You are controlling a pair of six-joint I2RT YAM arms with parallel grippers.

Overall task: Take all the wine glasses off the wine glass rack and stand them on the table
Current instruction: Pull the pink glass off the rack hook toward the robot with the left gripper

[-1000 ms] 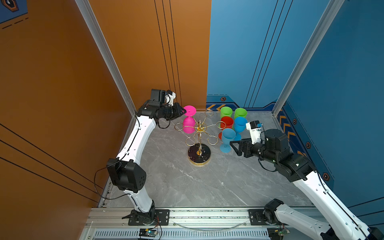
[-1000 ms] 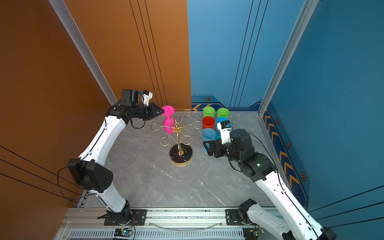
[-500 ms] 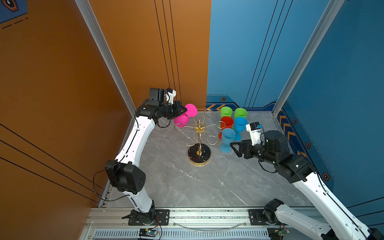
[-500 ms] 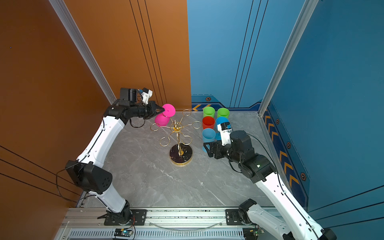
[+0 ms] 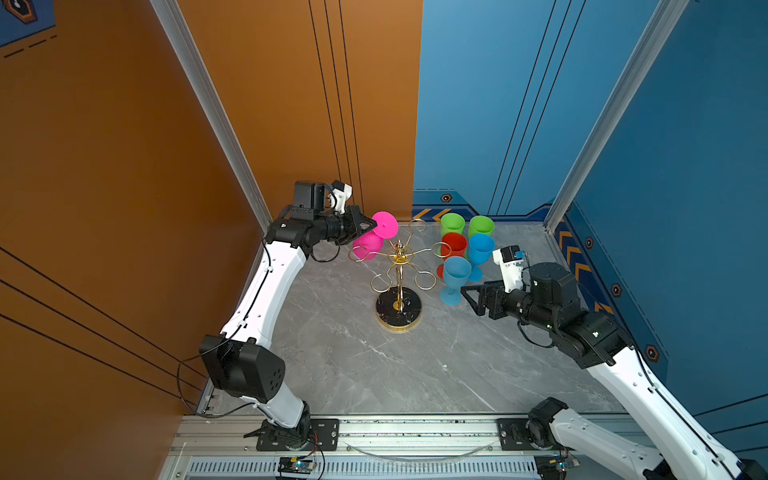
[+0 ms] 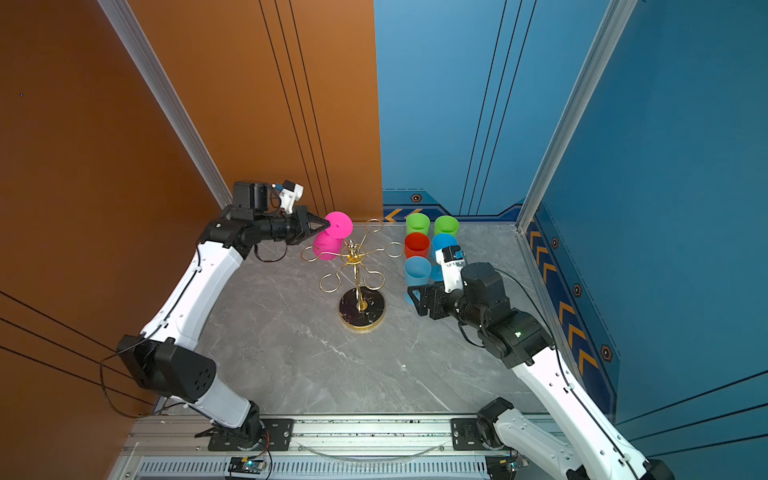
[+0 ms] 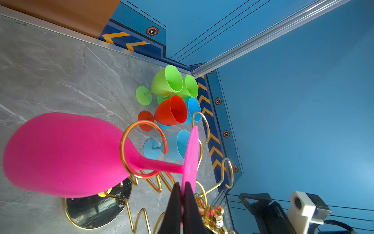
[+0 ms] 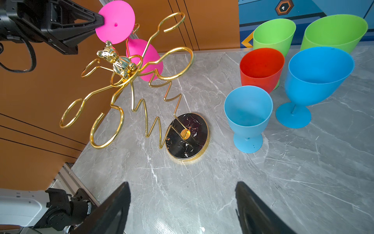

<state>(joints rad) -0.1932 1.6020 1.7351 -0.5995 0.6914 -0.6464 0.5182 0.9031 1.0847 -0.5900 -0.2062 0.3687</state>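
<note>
Since a second ago the pink glass (image 5: 368, 246) has tipped from hanging straight to slanting, bowl swung left. The left hand (image 5: 374, 226) pinches its foot rim; the stem still threads the far-left loop of the rack (image 5: 399, 309). The right hand (image 5: 469, 299) gapes, empty, well apart.

The near counter (image 5: 374, 374) is found clear. The far right is blocked by five standing goblets (image 5: 456, 272), the middle by the spread loops of the wine glass rack (image 5: 400, 274).
</note>
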